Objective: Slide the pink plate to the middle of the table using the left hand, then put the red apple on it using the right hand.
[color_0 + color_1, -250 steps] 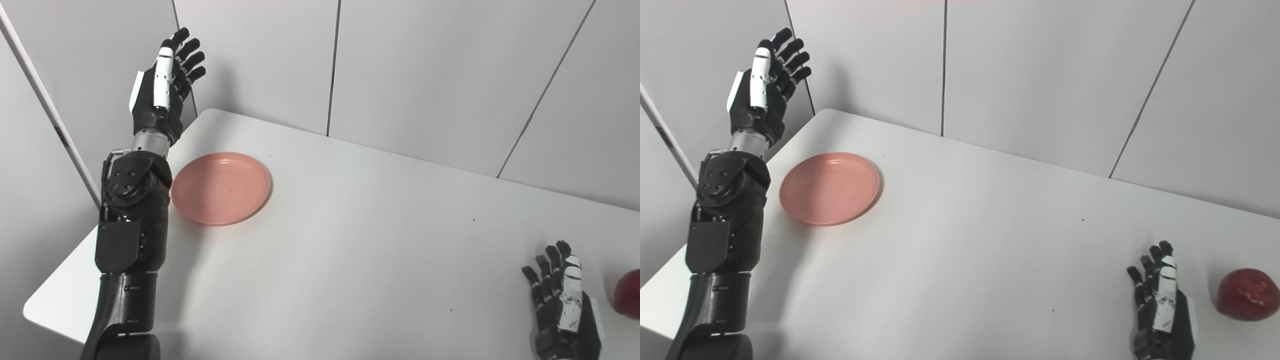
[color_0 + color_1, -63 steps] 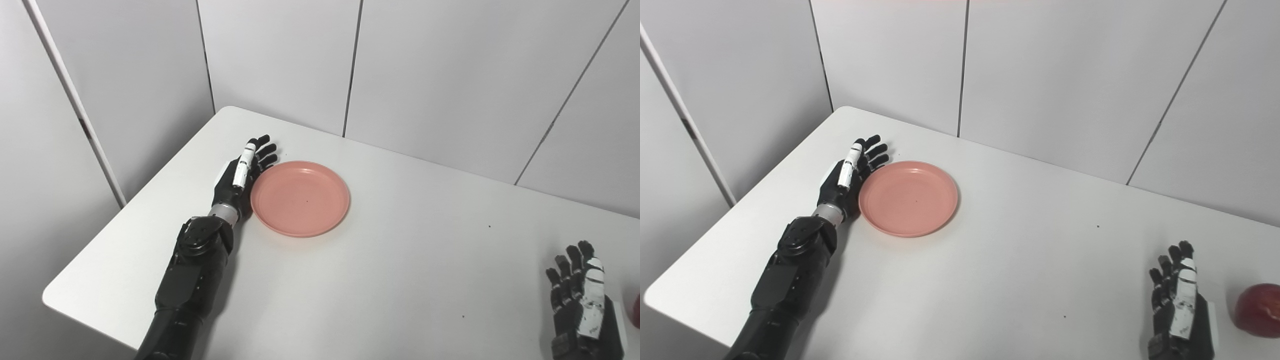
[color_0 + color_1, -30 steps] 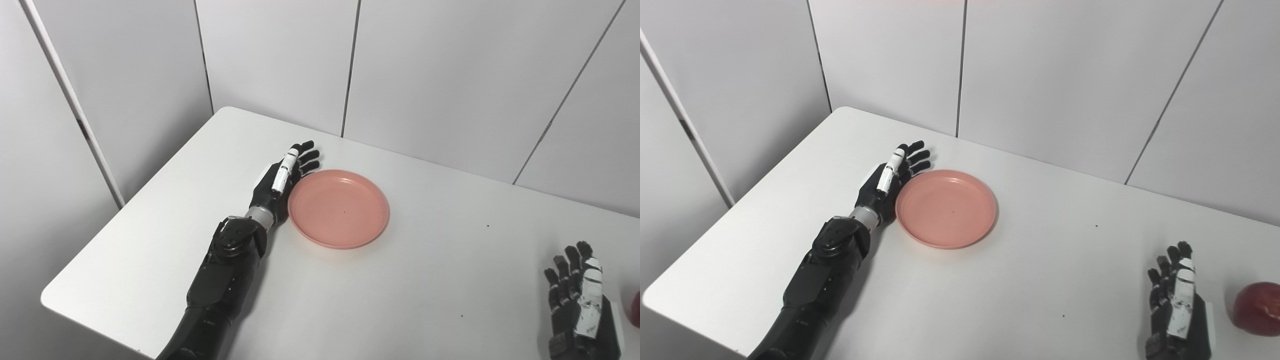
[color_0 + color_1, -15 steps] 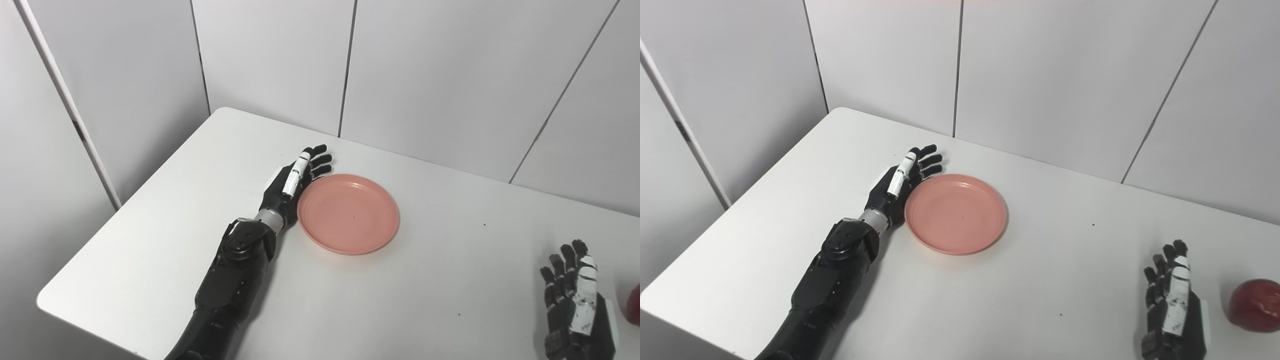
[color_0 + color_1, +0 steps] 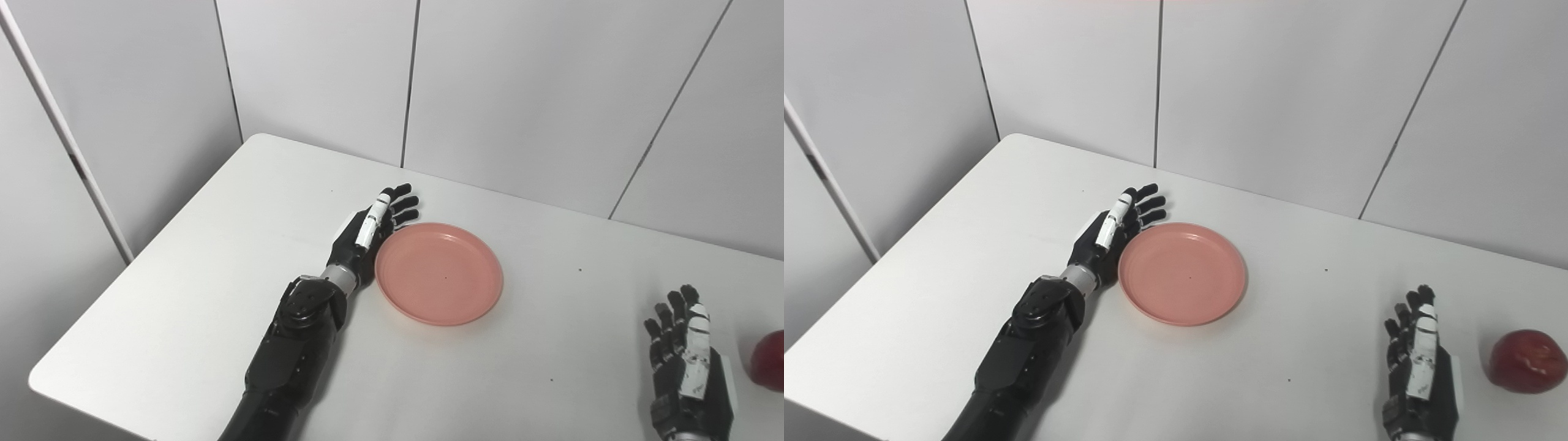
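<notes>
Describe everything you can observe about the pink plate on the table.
The pink plate is round and shallow, with a low raised rim and a smooth, matte, plastic-looking surface. It is empty and lies flat, right way up, on the white table. The left hand lies open, edge-on against its left rim. A tiny dark speck marks its centre.

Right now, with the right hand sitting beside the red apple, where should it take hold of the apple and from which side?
Grip the red apple around its widest round part, coming from its left, where the open right hand already waits. It sits free on the table, so the fingers can wrap both sides.
</notes>
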Controlling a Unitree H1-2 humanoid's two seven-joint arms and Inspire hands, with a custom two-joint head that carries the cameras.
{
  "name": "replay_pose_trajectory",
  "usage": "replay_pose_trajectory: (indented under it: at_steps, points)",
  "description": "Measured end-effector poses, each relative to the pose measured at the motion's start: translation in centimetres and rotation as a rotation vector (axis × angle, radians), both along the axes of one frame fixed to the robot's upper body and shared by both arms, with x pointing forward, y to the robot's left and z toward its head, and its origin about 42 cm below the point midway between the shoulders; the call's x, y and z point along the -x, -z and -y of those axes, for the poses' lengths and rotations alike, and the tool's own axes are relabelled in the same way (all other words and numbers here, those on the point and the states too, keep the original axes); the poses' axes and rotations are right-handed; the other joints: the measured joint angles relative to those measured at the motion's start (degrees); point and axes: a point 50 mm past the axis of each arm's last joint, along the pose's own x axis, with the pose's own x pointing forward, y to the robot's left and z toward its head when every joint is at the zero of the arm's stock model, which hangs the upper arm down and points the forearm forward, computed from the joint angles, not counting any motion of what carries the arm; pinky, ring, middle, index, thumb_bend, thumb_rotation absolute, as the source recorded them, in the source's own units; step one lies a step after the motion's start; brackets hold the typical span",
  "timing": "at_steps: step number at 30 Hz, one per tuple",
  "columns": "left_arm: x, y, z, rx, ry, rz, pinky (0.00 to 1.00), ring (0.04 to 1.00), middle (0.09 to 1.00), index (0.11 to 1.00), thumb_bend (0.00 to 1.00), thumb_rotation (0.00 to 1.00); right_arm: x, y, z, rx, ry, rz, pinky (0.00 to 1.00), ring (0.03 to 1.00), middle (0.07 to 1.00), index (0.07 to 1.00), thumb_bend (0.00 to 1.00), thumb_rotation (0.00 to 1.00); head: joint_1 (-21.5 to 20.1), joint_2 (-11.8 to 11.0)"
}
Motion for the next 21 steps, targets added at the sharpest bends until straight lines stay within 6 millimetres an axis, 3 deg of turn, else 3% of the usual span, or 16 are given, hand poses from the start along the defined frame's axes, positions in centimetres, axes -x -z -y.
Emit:
replay_pose_trajectory:
  at_steps: [21]
  points:
    - [1.6,-0.3,3.2,-0.031,0.038,-0.030,0.86,0.879,0.880,0.867,0.36,1.00,0.0,0.0,-1.0,0.015,0.010,-0.005,1.00,0.992,0.992,0.986,0.24,1.00,-4.30,2.11]
